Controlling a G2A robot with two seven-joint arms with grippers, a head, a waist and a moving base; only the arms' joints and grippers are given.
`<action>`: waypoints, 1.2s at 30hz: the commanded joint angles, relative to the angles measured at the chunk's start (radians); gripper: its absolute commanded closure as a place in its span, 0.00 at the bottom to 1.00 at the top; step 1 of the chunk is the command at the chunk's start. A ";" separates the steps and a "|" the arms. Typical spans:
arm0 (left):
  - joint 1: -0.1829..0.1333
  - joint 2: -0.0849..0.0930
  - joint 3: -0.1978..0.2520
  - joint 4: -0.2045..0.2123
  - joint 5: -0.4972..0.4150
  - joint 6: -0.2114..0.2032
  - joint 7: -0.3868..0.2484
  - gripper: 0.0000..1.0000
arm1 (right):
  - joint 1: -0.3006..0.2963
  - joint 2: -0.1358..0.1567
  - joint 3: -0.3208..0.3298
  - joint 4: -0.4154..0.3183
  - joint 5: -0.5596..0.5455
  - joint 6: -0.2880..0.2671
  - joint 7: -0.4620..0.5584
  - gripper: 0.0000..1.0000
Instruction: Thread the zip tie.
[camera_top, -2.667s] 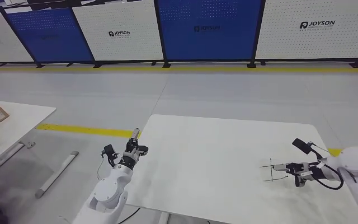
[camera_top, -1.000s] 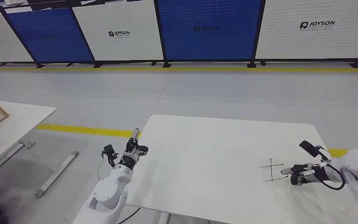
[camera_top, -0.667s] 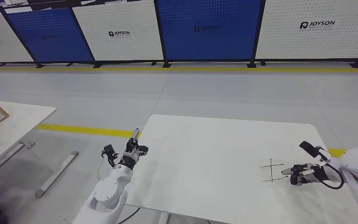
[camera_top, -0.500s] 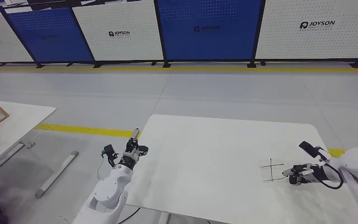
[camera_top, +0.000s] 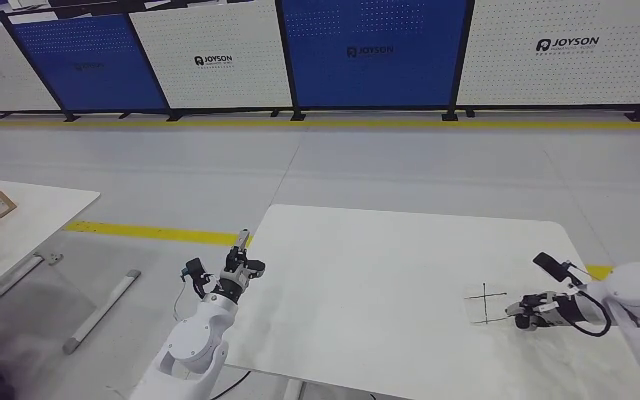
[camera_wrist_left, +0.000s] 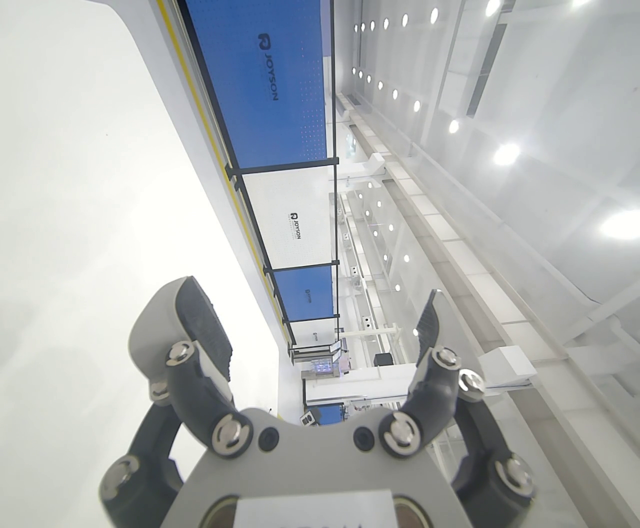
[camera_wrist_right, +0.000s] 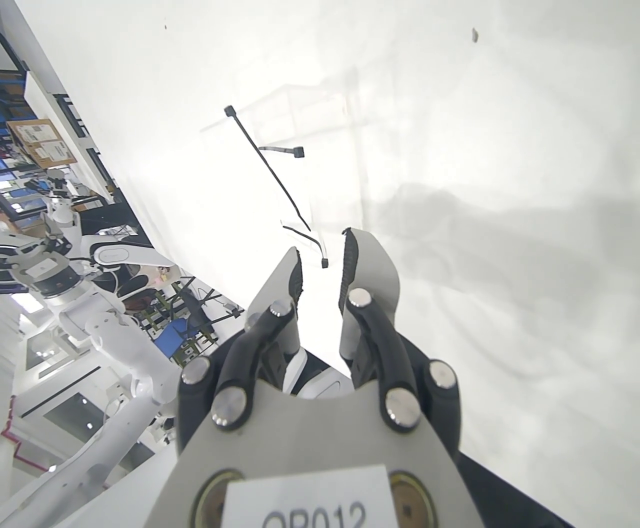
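Note:
Three black zip ties (camera_top: 486, 298) lie close together near the right side of the white table (camera_top: 380, 290). In the right wrist view a long zip tie (camera_wrist_right: 270, 167) runs diagonally, a short piece with a square head (camera_wrist_right: 298, 151) crosses it, and a curved tie (camera_wrist_right: 320, 250) ends just beyond the fingertips. My right gripper (camera_wrist_right: 322, 245) (camera_top: 512, 308) sits just right of them, narrowly open, nothing held. My left gripper (camera_wrist_left: 312, 295) (camera_top: 241, 240) is at the table's left edge, pointing level, wide open and empty.
Faint outlines of a clear holder (camera_wrist_right: 320, 120) show around the ties. A small dark speck (camera_wrist_right: 474, 34) lies farther out on the table. The table's right edge (camera_top: 590, 300) runs close behind my right arm. Another white table (camera_top: 40, 215) stands at the far left.
My right gripper has drawn back to the right, off the zip ties it was over 2.7 s ago. The ties lie where they were. The left arm has not moved.

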 joint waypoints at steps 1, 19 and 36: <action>0.000 0.000 0.000 0.000 0.000 0.000 0.000 0.00 | -0.002 0.001 0.002 -0.004 0.001 -0.002 -0.001 0.78; 0.000 0.000 0.000 0.000 0.000 0.000 0.000 0.00 | -0.004 0.002 0.005 -0.008 -0.004 0.003 -0.002 1.00; 0.000 0.000 0.000 0.000 0.000 0.000 0.000 0.00 | -0.075 0.044 0.110 -0.121 -0.013 0.002 -0.018 1.00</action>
